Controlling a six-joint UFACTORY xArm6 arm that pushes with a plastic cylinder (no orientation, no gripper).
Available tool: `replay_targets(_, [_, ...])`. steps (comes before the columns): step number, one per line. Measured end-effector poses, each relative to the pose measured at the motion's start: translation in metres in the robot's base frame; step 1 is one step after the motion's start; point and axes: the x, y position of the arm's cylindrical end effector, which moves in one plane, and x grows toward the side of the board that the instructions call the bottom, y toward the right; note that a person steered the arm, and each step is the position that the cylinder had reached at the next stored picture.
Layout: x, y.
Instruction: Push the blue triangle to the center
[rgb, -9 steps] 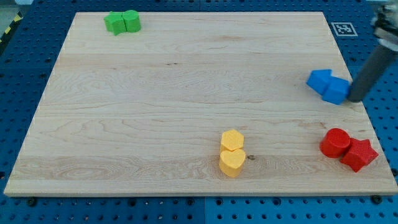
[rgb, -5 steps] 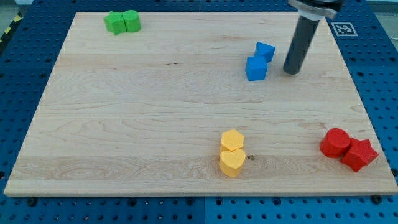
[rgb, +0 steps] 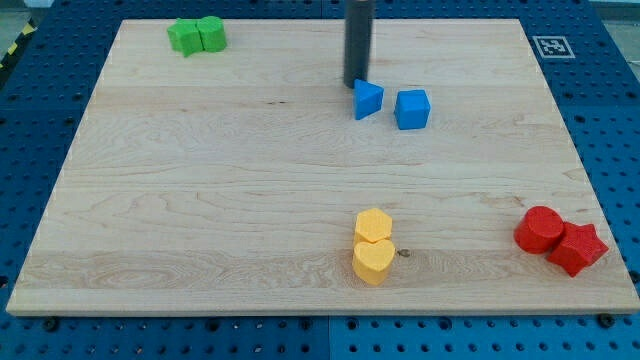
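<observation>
— Where is the blue triangle (rgb: 367, 98)?
— Above the board's middle, slightly toward the view's right.
— Its pose?
— Flat on the wood, one corner pointing toward the view's bottom.

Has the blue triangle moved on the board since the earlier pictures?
Yes. The blue triangle went from near the board's right edge toward the view's left and top, away from the unmoved red blocks. My tip touches its upper left.

1. The wooden board (rgb: 200, 200) carried all the blocks.
2. Two green blocks (rgb: 197, 35) sat at its top-left corner.
3. The blue triangle (rgb: 367, 99) and blue cube (rgb: 412, 109) lay just above and right of the board's middle.
4. A yellow hexagon (rgb: 374, 225) and yellow heart (rgb: 373, 261) touched near the bottom edge.
5. A red cylinder (rgb: 540, 229) and red star (rgb: 578, 248) occupied the bottom-right corner.
</observation>
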Motion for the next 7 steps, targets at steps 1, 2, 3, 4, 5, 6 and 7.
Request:
replay_targets(1, [0.008, 0.02])
replay_targets(2, [0.027, -0.004])
replay_targets(3, [0.027, -0.074])
replay_targets(4, [0.019, -0.123])
replay_targets(5, [0.019, -0.074])
replay_targets(6, [0.022, -0.013])
replay_targets(7, [0.042, 0.01])
